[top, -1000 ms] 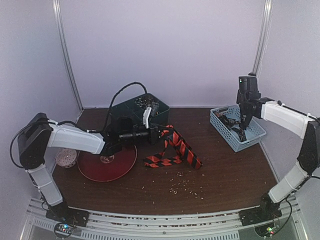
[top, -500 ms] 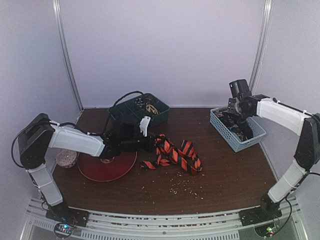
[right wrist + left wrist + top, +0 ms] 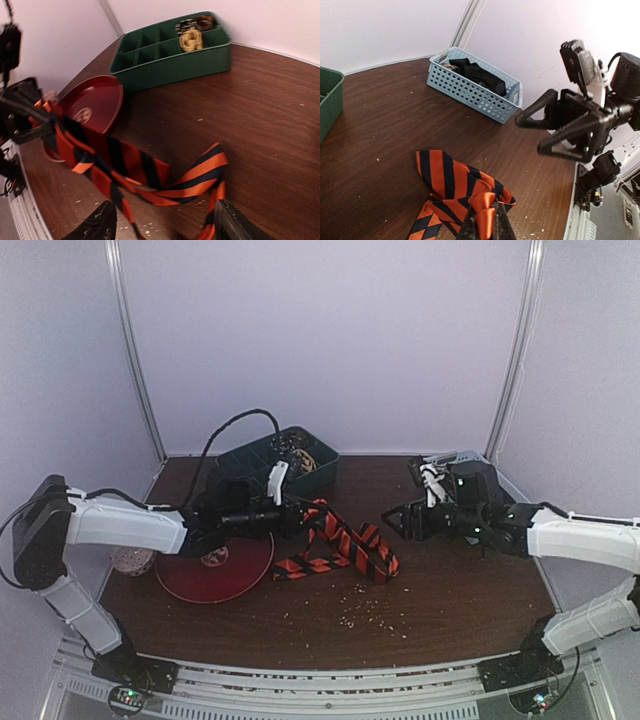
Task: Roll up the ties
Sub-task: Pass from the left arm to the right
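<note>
Where the striped tie (image 3: 340,550) lies: on the brown table (image 3: 450,590), in loose folds between the two arms, its left part just beside the red plate (image 3: 235,575).
Left claw (image 3: 485,227): closed; it pinches an orange fold of the striped tie, low over the wood.
Right claw (image 3: 400,522): jaws wide apart, nothing between them; it hovers near the right end of the tie, not touching it.
Blue basket (image 3: 470,87): at the far right of the table, with dark fabric (image 3: 480,75) inside; what kind, I cannot tell.
Green tray (image 3: 325,472): behind the tie, at the back wall.
</note>
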Tool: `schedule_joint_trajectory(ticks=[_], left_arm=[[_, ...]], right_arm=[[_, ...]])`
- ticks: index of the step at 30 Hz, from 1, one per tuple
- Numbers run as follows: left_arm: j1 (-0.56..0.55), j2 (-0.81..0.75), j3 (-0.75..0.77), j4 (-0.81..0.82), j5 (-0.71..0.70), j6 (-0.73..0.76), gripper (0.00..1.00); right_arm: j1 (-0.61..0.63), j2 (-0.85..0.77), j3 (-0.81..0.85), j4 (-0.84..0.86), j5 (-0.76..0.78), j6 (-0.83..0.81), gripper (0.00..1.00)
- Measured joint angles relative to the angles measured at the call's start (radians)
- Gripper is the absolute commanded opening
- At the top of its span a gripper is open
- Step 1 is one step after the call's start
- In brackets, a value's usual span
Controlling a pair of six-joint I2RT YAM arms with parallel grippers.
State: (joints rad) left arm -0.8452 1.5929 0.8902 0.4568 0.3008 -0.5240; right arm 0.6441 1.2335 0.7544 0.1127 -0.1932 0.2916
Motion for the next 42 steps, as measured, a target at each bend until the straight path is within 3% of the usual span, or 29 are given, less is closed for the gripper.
schedule_joint_trajectory(ticks=[12,15,19,21,25,30,35,42], left_arm=[[0.0,-0.047,0.0,0.159,0.232,-0.126,0.0],[0.0,-0.048,0.0,0.216,0.294,-0.156,0.0],[0.0,-0.048,-0.001,0.254,0.353,-0.183,0.0],[0.0,-0.048,-0.003,0.27,0.367,-0.194,0.0],[0.0,-0.049,-0.01,0.283,0.367,-0.208,0.0],[0.0,-0.053,-0.011,0.282,0.348,-0.22,0.0],[0.0,-0.071,0.0,0.269,0.327,-0.219,0.0],[0.0,-0.102,0.04,0.227,0.298,-0.2,0.0]], right_arm=[[0.142,0.053,-0.033,0.295,-0.219,-0.106,0.76],[0.154,0.088,-0.026,0.337,-0.28,-0.113,0.66],[0.16,0.108,-0.016,0.346,-0.36,-0.125,0.43],[0.162,0.105,-0.016,0.347,-0.393,-0.125,0.39],[0.163,0.097,-0.012,0.314,-0.406,-0.102,0.61],[0.164,0.054,-0.049,0.285,-0.359,-0.085,0.75],[0.168,0.012,-0.171,0.309,-0.293,-0.083,0.76],[0.168,0.075,-0.302,0.414,-0.256,-0.056,0.73]])
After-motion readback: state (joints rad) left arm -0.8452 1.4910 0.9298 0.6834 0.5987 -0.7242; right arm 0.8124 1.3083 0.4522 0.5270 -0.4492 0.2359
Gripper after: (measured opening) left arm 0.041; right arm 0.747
